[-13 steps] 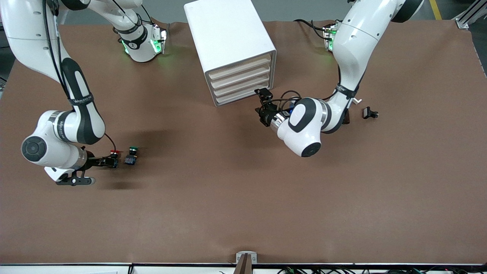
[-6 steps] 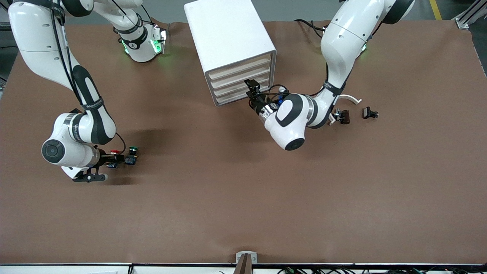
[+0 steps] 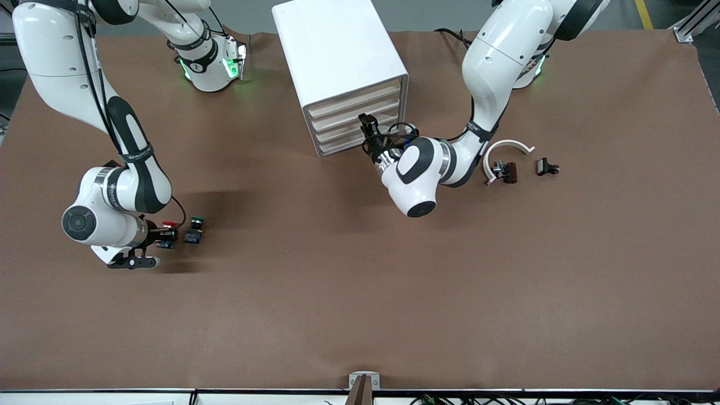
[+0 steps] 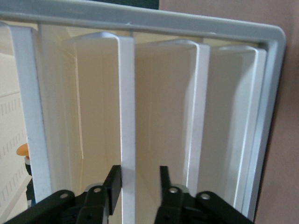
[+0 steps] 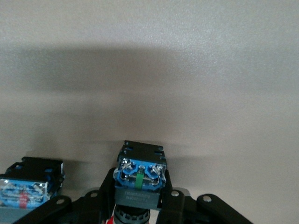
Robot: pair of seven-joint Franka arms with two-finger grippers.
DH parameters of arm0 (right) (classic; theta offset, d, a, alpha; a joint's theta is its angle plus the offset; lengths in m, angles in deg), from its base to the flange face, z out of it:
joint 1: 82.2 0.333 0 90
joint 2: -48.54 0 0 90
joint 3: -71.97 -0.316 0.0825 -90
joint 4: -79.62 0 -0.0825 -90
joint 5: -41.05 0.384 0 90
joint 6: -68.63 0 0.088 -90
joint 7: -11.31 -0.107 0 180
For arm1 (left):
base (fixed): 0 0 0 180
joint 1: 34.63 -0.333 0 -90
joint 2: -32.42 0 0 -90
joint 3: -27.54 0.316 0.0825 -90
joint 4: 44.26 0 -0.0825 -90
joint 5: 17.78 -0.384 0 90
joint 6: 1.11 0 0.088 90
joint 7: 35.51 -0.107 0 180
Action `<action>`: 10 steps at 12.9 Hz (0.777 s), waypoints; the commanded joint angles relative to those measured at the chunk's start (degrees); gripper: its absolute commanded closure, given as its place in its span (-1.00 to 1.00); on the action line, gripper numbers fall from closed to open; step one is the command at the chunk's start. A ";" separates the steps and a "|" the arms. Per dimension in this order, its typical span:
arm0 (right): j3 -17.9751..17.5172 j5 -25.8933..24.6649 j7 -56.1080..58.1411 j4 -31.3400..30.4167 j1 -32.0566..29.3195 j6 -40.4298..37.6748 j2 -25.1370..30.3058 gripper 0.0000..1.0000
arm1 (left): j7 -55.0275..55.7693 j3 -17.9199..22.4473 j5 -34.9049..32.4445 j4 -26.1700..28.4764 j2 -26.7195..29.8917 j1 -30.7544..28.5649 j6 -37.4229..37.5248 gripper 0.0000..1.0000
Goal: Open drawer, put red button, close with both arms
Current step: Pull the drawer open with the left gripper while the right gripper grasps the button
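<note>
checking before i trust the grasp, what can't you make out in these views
Right wrist view: the cap of the switch at the right gripper is cut off by the bottom edge.
Front view: the left gripper, at the cabinet, is partly crossed by cables.
Front view: two dark parts are too small to identify.

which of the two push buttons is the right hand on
The red button, right at the right hand. The green-capped one stands clear beside it. The left hand is at the drawer fronts.
</note>
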 commanded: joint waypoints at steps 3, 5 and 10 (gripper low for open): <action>-0.02 -0.16 -0.19 0.42 0.15 -0.89 1.25 0.50 | 3.14 1.18 0.64 -1.45 0.01 -0.67 1.45 1.00; -0.02 -0.16 -0.45 1.56 0.85 -6.14 3.26 0.48 | 3.41 1.37 0.20 -3.02 -0.25 -3.91 1.63 1.00; -0.02 -0.24 -12.55 7.78 4.71 -28.00 10.47 0.48 | 3.50 2.42 0.72 -6.19 -0.07 -12.53 1.63 1.00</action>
